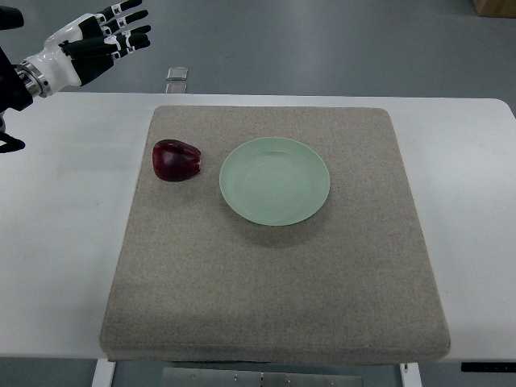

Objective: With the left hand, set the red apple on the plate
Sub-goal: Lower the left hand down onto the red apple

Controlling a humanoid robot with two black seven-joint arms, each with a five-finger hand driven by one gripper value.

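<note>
Top view cuts the left arm off at the picture's left edge. The left robot hand hangs at far left with fingers spread, holding nothing. The red apple lies on the grey mat atop the desk, well apart from it, just left of the green plate.

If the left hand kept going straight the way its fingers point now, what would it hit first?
Probably nothing: the left hand points right, beyond the table's far edge, with only floor ahead. The apple lies nearer, off that line.
</note>
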